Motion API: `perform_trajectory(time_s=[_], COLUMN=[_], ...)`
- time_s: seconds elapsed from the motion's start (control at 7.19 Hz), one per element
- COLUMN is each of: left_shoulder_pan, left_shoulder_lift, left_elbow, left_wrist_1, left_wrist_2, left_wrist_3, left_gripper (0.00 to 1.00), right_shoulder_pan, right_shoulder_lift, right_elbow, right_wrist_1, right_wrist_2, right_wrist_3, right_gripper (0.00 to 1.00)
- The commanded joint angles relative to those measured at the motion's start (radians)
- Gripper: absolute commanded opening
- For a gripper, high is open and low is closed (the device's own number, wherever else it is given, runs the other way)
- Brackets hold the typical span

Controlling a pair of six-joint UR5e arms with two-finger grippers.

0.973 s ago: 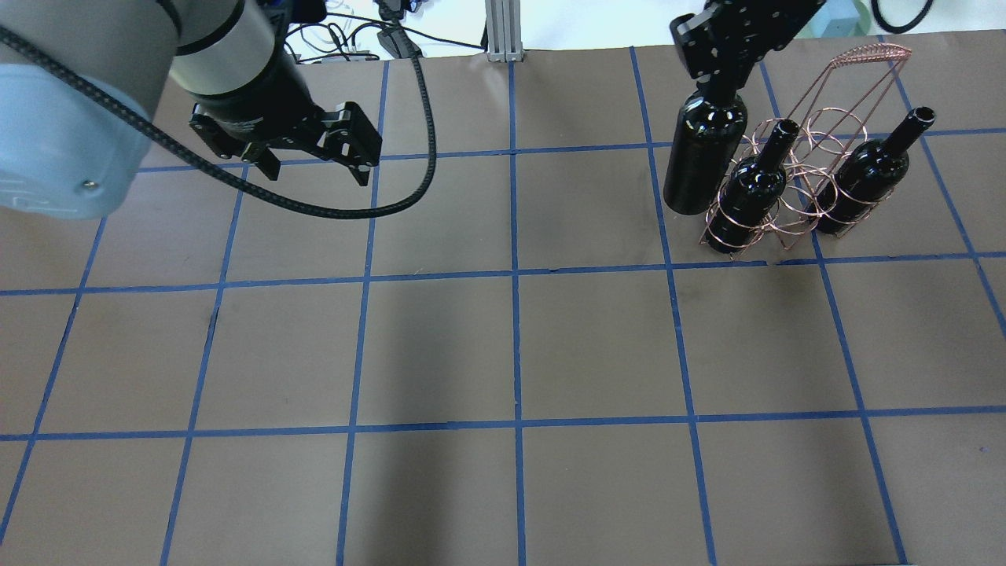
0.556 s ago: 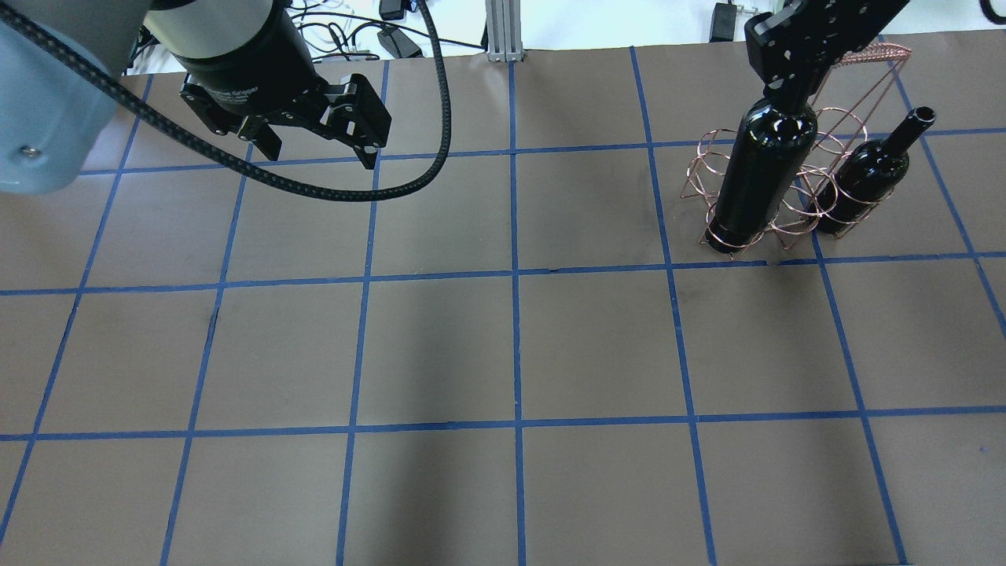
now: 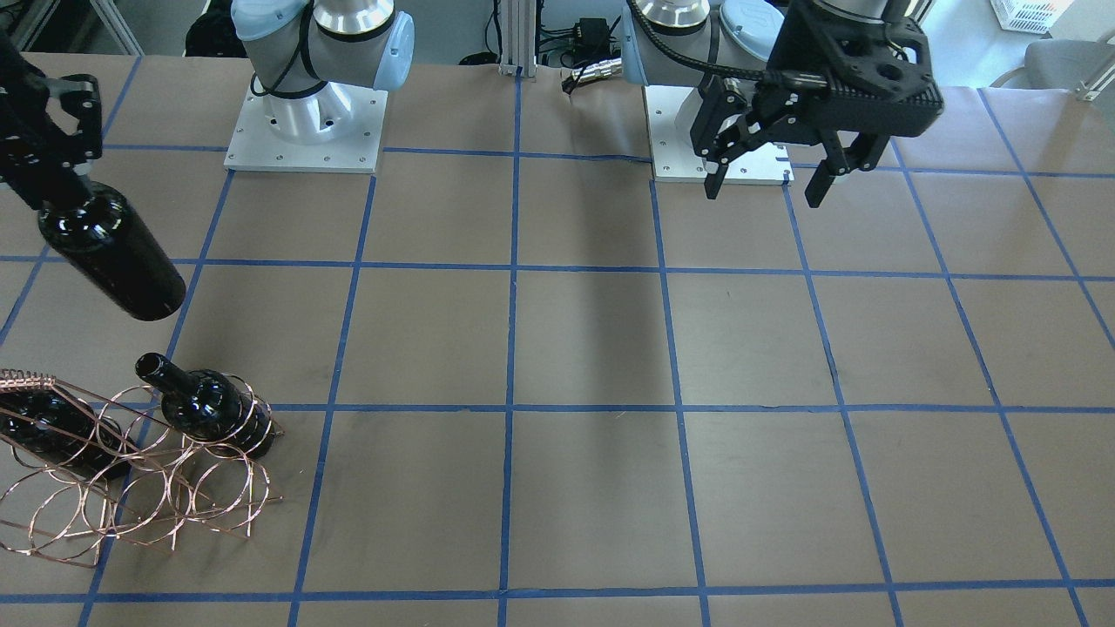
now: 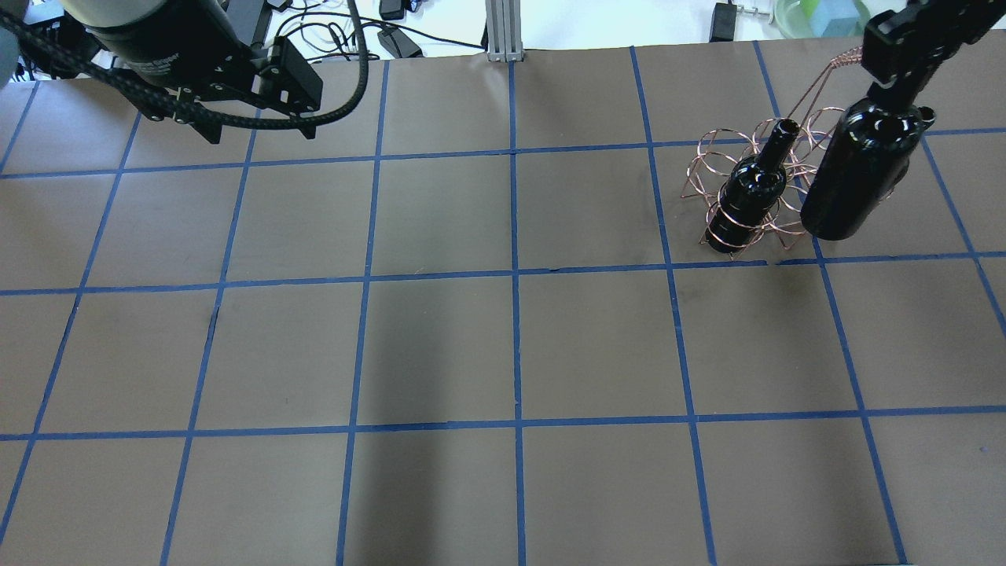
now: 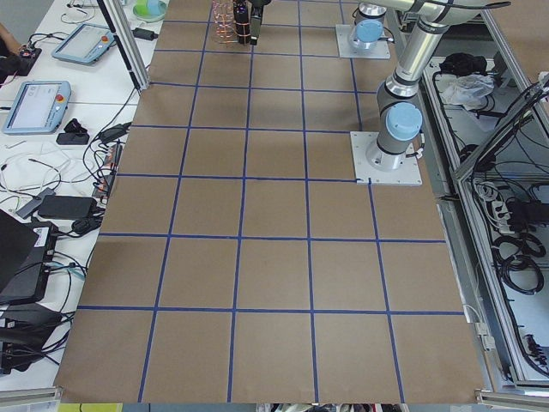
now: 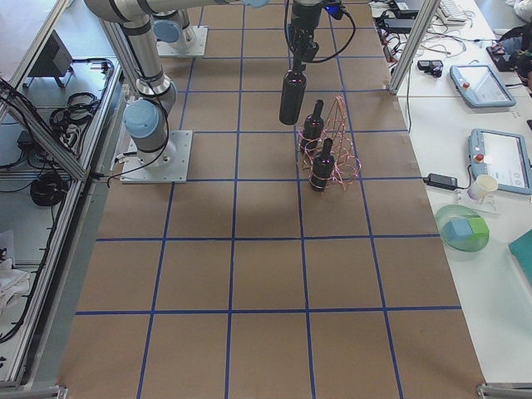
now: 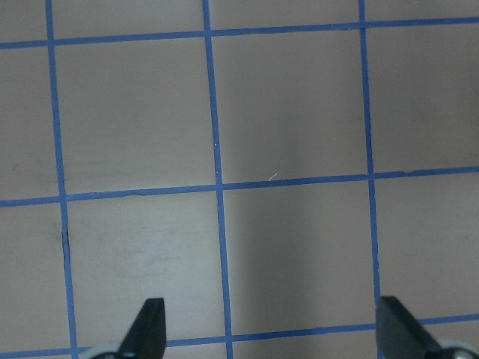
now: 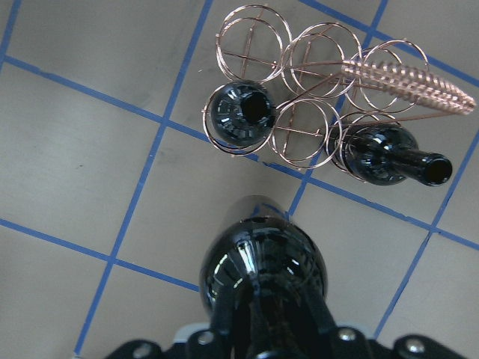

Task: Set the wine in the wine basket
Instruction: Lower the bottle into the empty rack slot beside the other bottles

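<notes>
My right gripper (image 4: 904, 79) is shut on the neck of a glossy black wine bottle (image 4: 857, 181) and holds it upright, clear of the table. In the front view the gripper (image 3: 48, 165) and bottle (image 3: 109, 248) hang on the robot's side of the copper wire basket (image 3: 209, 488). The right wrist view shows the held bottle (image 8: 262, 277) beside the basket (image 8: 404, 78), not over a loop. Two more bottles (image 8: 238, 116) (image 8: 382, 161) stand in the basket's loops. My left gripper (image 4: 259, 130) is open and empty, far to the left.
The table is brown paper with a blue tape grid (image 4: 515, 275). Both arm bases (image 3: 305, 131) stand at the robot's side. Cables and an aluminium post (image 4: 499, 31) lie beyond the far edge. Tablets and a cup (image 6: 478, 187) sit on a side bench.
My right gripper carried the bottle rightward in the overhead view, from the basket's left side across to its right end. My left arm drew back toward the far left corner.
</notes>
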Motion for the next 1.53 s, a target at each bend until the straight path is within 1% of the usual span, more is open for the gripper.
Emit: perform_trajectory(time_s=[0.0, 0.28, 0.42, 0.56, 0.7, 0.97, 1.39], left_shoulder_pan=[0.037, 0.04, 0.038, 0.038, 0.038, 0.037, 0.042], left_shoulder_lift=[0.0, -0.022, -0.039, -0.051, -0.054, -0.056, -0.054], left_elbow=[0.002, -0.007, -0.009, -0.01, -0.015, -0.027, -0.032], left_wrist_1=[-0.003, -0.003, -0.002, 0.0, -0.006, 0.003, 0.006], left_wrist_2=[-0.105, -0.017, -0.018, -0.013, -0.013, -0.012, -0.009], left_wrist_3=[0.007, 0.008, 0.01, 0.01, 0.011, 0.012, 0.041], left_gripper=[1.0, 1.0, 1.0, 1.0, 1.0, 1.0, 1.0], right_shoulder_pan=[-0.05, -0.05, -0.05, -0.05, -0.05, -0.05, -0.05], right_shoulder_lift=[0.019, 0.05, 0.072, 0.098, 0.11, 0.118, 0.144], right_elbow=[0.001, 0.001, 0.002, 0.007, 0.021, 0.054, 0.071], right_wrist_1=[-0.08, -0.145, -0.18, -0.211, -0.237, -0.272, -0.306], right_wrist_2=[0.003, 0.039, 0.04, 0.069, 0.077, 0.077, 0.077], right_wrist_3=[-0.094, -0.107, -0.135, -0.134, -0.134, -0.138, -0.134], right_gripper=[0.0, 0.0, 0.0, 0.0, 0.0, 0.0, 0.0])
